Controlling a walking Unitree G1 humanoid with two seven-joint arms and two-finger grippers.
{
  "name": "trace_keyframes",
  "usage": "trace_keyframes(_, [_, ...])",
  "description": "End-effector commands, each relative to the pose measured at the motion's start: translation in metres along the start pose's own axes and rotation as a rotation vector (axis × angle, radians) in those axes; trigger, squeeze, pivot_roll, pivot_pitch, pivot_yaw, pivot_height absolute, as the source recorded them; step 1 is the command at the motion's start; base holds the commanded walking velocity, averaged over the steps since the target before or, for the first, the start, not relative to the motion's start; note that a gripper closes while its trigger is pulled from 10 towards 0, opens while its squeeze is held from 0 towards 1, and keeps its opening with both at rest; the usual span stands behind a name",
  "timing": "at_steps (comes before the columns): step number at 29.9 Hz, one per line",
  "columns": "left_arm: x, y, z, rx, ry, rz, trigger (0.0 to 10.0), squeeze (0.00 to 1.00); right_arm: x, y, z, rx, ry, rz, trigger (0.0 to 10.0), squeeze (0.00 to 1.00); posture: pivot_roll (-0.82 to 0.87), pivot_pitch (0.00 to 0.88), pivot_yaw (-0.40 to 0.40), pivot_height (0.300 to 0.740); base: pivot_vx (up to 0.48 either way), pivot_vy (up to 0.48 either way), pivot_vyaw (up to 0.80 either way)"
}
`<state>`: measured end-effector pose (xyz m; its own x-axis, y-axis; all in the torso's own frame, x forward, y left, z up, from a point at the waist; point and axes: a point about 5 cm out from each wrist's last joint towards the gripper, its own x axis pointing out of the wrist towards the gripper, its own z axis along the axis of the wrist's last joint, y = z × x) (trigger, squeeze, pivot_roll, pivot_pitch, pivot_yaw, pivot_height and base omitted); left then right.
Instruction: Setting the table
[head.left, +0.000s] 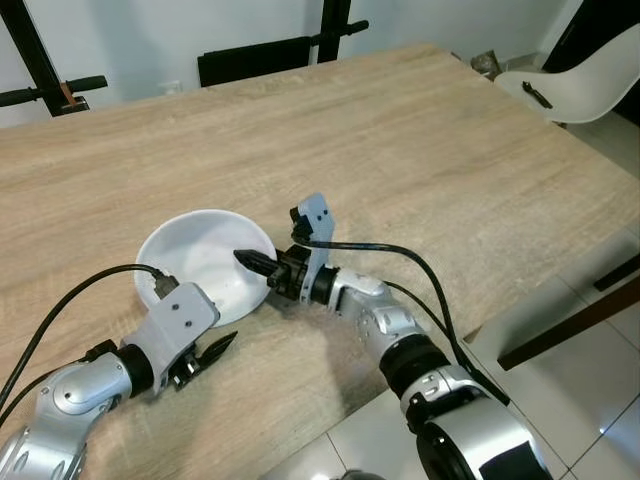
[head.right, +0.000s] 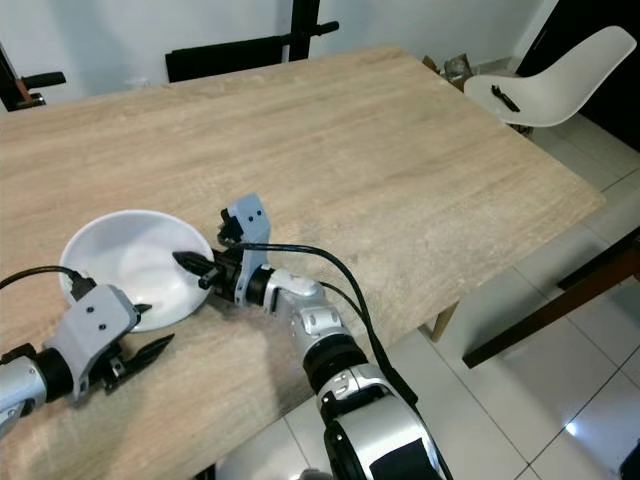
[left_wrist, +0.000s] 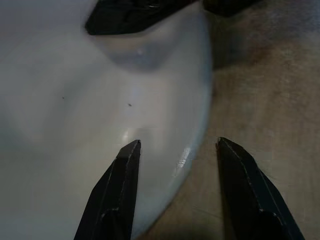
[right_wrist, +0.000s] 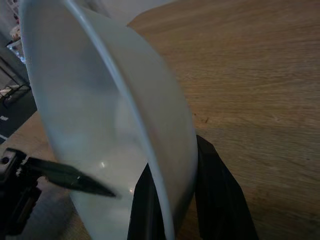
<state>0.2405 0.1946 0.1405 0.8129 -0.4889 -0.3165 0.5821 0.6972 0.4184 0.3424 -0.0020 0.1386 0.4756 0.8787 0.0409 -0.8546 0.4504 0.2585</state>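
Note:
A white bowl (head.left: 195, 255) sits on the wooden table (head.left: 420, 150) near its front edge. My right gripper (head.left: 252, 262) reaches in from the right and is shut on the bowl's rim. In the right wrist view one finger lies inside the bowl (right_wrist: 100, 110) and the other finger (right_wrist: 217, 195) outside its wall. My left gripper (head.left: 215, 350) hovers open at the bowl's near side. In the left wrist view its fingertips (left_wrist: 131, 150) straddle the bowl's edge (left_wrist: 192, 135) with a gap around it, touching nothing.
A white chair (head.left: 590, 65) stands off the table's far right corner. A black chair back (head.left: 255, 58) and black stand bars (head.left: 45, 70) sit behind the far edge. The table's front edge drops to tiled floor (head.left: 590, 390) on the right.

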Motion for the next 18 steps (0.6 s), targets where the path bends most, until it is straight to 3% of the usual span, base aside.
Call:
trace_keyframes(1, [0.002, 0.012, -0.002, -0.034, -0.018, 0.113, 10.0, 0.00, 0.004, 0.003, -0.004, 0.033, -0.010, -0.017, 0.0, 0.00, 0.00, 0.089, -0.037, 0.740, 0.000, 0.000, 0.00])
trace_keyframes(3, [0.003, 0.025, 0.014, -0.077, -0.114, 0.189, 10.0, 0.00, 0.004, 0.002, -0.002, 0.025, -0.021, -0.031, 0.0, 0.00, 0.00, 0.089, -0.037, 0.740, 0.000, 0.000, 0.00])
trace_keyframes(5, [0.000, 0.040, 0.043, -0.143, -0.262, 0.218, 10.0, 0.00, 0.002, -0.003, 0.003, 0.020, -0.050, -0.069, 0.0, 0.00, 0.00, 0.083, -0.035, 0.740, 0.000, 0.000, 0.00])
trace_keyframes(9, [-0.003, 0.045, 0.059, -0.192, -0.333, 0.183, 10.0, 0.00, -0.001, -0.008, 0.009, 0.018, -0.084, -0.107, 0.0, 0.00, 0.00, 0.080, -0.030, 0.740, 0.000, 0.000, 0.00])
trace_keyframes(10, [-0.005, 0.047, 0.066, -0.221, -0.367, 0.153, 10.0, 0.00, -0.003, -0.011, 0.014, 0.019, -0.117, -0.131, 2.8, 0.00, 0.00, 0.077, -0.022, 0.740, 0.000, 0.000, 0.00])
trace_keyframes(11, [-0.007, 0.047, 0.070, -0.238, -0.387, 0.134, 10.0, 0.00, -0.004, -0.013, 0.018, 0.019, -0.139, -0.146, 10.0, 0.00, 0.00, 0.077, -0.022, 0.740, 0.000, 0.000, 0.00])
trace_keyframes(14, [-0.011, 0.042, 0.079, -0.297, -0.434, 0.052, 10.0, 0.00, -0.012, -0.022, 0.033, 0.005, -0.223, -0.223, 10.0, 0.00, 0.00, 0.074, -0.009, 0.740, 0.000, 0.000, 0.00])
trace_keyframes(18, [-0.012, 0.033, 0.077, -0.368, -0.439, -0.001, 10.0, 0.00, -0.036, -0.037, 0.058, -0.038, -0.363, -0.351, 10.0, 0.00, 0.00, 0.068, 0.010, 0.740, 0.000, 0.000, 0.00])
